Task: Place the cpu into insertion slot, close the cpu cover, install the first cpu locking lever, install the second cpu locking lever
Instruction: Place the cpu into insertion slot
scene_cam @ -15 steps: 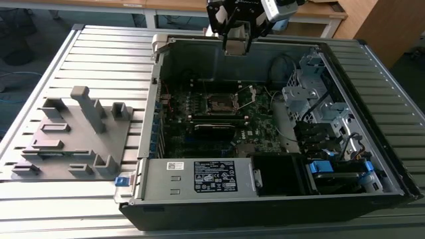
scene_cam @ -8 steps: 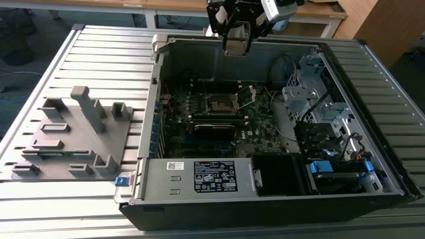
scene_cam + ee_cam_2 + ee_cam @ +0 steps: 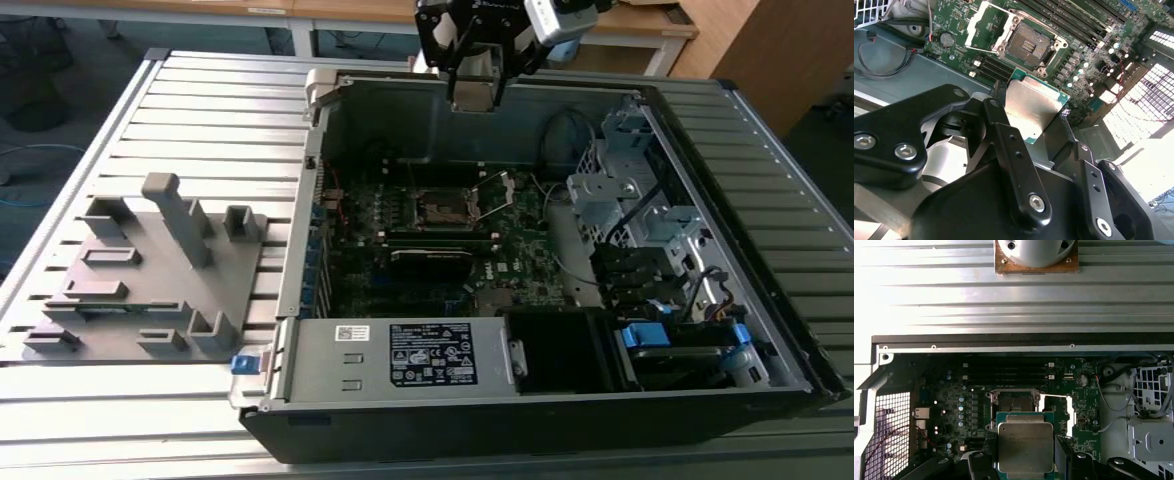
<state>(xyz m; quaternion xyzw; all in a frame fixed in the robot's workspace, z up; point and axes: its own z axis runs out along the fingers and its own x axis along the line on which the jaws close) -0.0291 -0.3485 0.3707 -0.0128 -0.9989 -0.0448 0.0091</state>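
Exterior view: a ribbed metal worktop [image 3: 200,110] carries the open computer case [image 3: 534,430] and, to the exterior view's left, a grey moulded fixture [image 3: 147,280]; wooden furniture [image 3: 754,45] stands behind. The fingers [image 3: 1063,137] pinch the cpu [image 3: 1036,110] by its edges (metal top showing) above the motherboard [image 3: 1079,60], apart from the bare insertion slot [image 3: 1026,45], whose cpu cover [image 3: 974,29] stands flipped open.

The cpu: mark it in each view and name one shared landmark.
Exterior view: the flat silver-grey square cpu is in the black claw, above the open black computer case's far wall.
Second wrist view: cpu clamped in the claw.
First wrist view: cpu just before the square black silver-rimmed insertion slot.
Shared landmark: that insertion slot.
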